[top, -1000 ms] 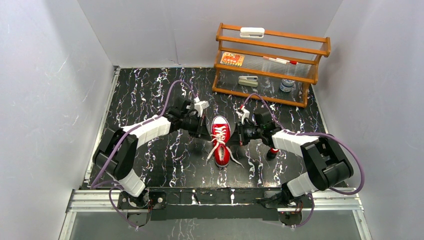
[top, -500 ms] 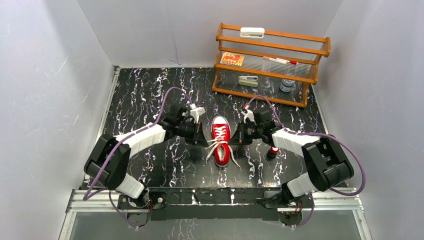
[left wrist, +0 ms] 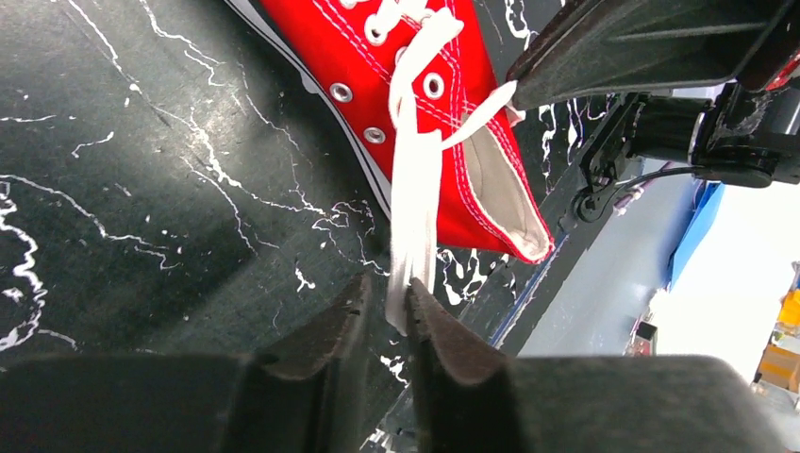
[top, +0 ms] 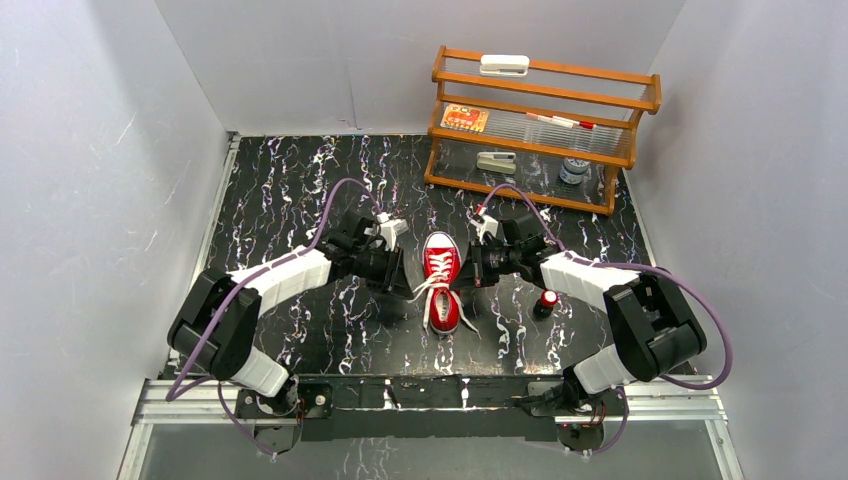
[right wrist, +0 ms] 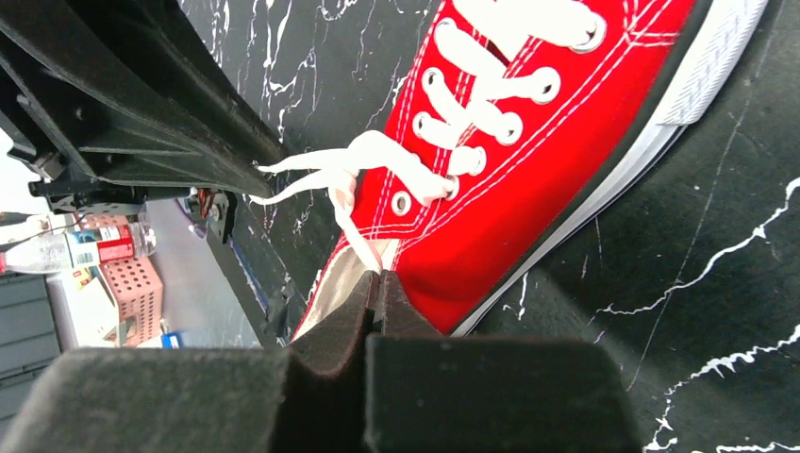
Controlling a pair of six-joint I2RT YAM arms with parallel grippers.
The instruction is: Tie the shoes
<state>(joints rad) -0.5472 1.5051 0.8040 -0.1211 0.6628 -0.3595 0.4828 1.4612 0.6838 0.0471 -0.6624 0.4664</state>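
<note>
Since a second ago the left arm has drawn back to the left. The left gripper (left wrist: 387, 316) holds its jaws a little apart, a white lace (left wrist: 413, 217) between them; the right gripper (right wrist: 377, 283) is clamped on the second lace (right wrist: 341, 200). The red sneaker (top: 441, 270) lies at the centre of the table (top: 290, 190), between both grippers.

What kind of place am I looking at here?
Probably a robotics lab test cell: two arms mounted at a marble-patterned table, plain white panels boxing it in, one red sneaker staged centrally.
</note>
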